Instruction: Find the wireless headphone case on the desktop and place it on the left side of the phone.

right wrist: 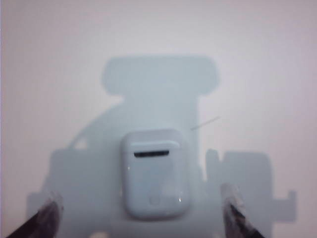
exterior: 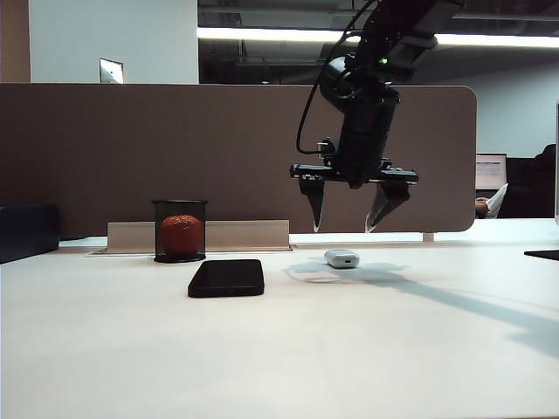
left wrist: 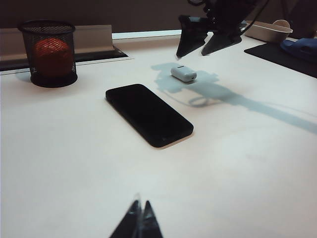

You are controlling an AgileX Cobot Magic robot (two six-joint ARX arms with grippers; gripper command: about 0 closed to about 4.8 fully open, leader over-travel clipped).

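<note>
Two grippers in play, only one matters for the pick. Left to right on the counter [exterior: 105,349]: mesh cup [exterior: 180,230] with an orange ball far left, phone [exterior: 226,278] flat in the middle, headphone case [exterior: 341,257] just right of the phone and slightly farther back, lying apart from it.

Left gripper [left wrist: 140,218]: raised at the near edge, well short of the phone, fingers together, nothing in them.

Right gripper [exterior: 352,209]: hanging above the case, pointing down, fingers spread wide, empty, clear of the counter. It's the nearer arm by far.

Key relation: in the right wrist view the case [right wrist: 155,173] sits between the two fingertips, so the fingers would close across its short width. Case looks roughly centred between them.

Judgement: next move is a straight drop, then close. The glossy shell could slip if the fingers land off-centre. Around the target, right of the phone, is bare counter.
</note>
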